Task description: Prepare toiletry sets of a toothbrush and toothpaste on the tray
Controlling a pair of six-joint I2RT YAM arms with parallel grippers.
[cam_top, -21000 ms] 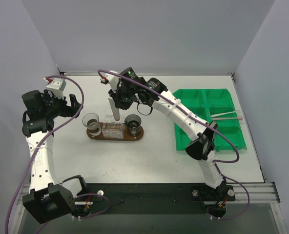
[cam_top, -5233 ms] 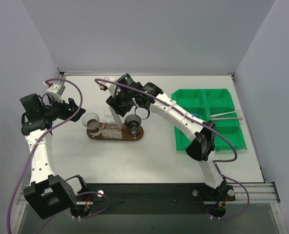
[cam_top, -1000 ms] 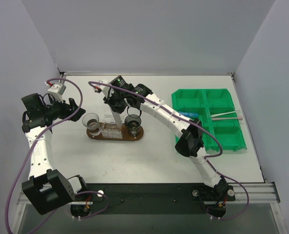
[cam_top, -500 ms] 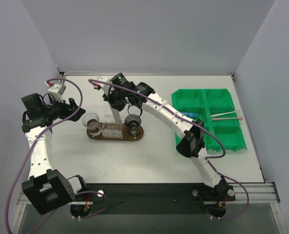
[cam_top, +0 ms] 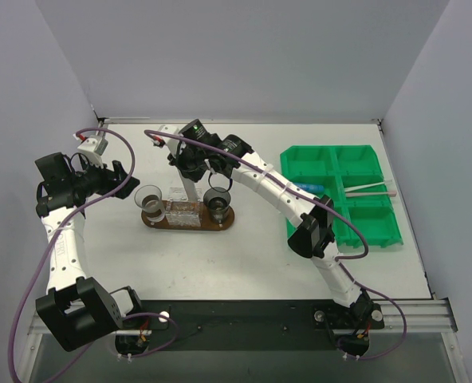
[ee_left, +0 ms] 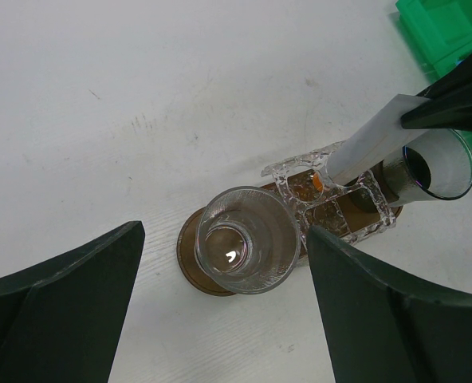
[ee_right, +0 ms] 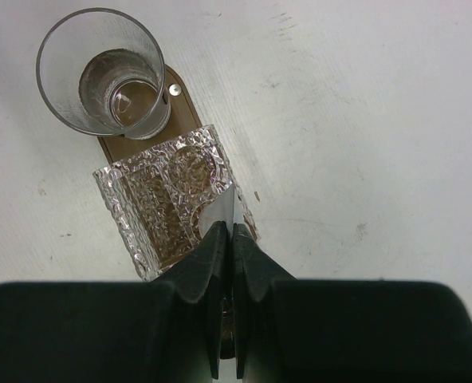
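Observation:
The dark brown oval tray [cam_top: 229, 221] carries a clear holder [cam_top: 185, 212] between two clear cups. My right gripper [cam_top: 190, 165] is shut on the flat end of a toothpaste tube [cam_top: 188, 187], which stands tilted with its orange cap [ee_left: 319, 183] down at the holder's back rim. In the right wrist view the shut gripper [ee_right: 230, 231] pinches the tube [ee_right: 225, 209] edge-on over the holder. My left gripper [cam_top: 125, 177] is open and empty, left of the tray and above it. A pale toothbrush [cam_top: 370, 189] lies across the green bin.
A green sectioned bin [cam_top: 344, 159] stands at the right, with a blue tube [cam_top: 308, 187] at its left edge. The left cup [ee_left: 248, 239] stands on the tray's end [ee_left: 188, 257], the right cup [ee_left: 437, 163] beside the tube [ee_left: 367, 144]. Grey walls close the back and sides.
Over the last second the right wrist has shifted slightly at the holder with the tube still in its grip. The left arm has not moved.

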